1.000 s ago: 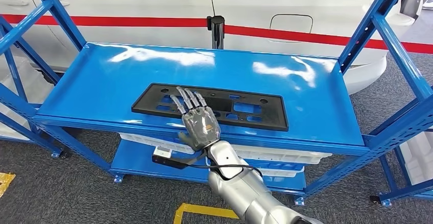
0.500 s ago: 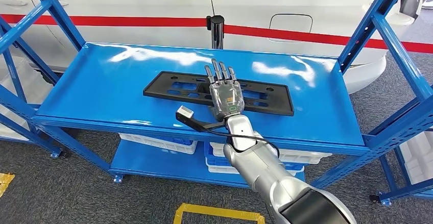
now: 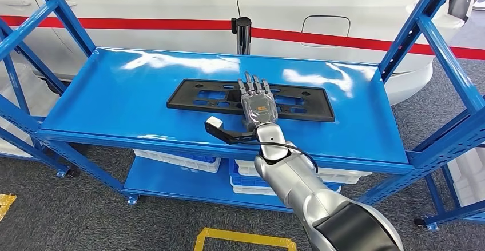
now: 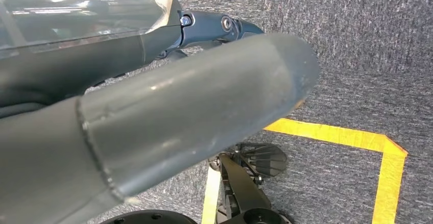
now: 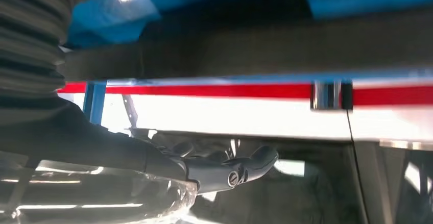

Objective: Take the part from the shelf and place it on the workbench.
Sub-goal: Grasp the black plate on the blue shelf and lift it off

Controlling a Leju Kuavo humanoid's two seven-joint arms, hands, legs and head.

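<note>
In the head view the part (image 3: 250,99), one black perforated plate, lay flat on the top level of the blue shelf (image 3: 114,99), toward its middle; the right hand (image 3: 258,103) lay on top of the part with fingers stretched forward and apart, grasping nothing, so the pickup looked not yet done; lifting, carrying and setting down on the desk were all left, by my judgement; one black post (image 3: 244,35) stood behind the shelf, and white bins (image 3: 177,160) sat on the level below the part, their number unclear.

In the left wrist view the left hand (image 4: 153,117) hung over grey carpet with one yellow floor marking (image 4: 357,147); whether it was released or clenched I could not tell.

In the right wrist view the right hand's thick thumb reached toward the shelf; the red barrier belt ran beyond the shelf.
</note>
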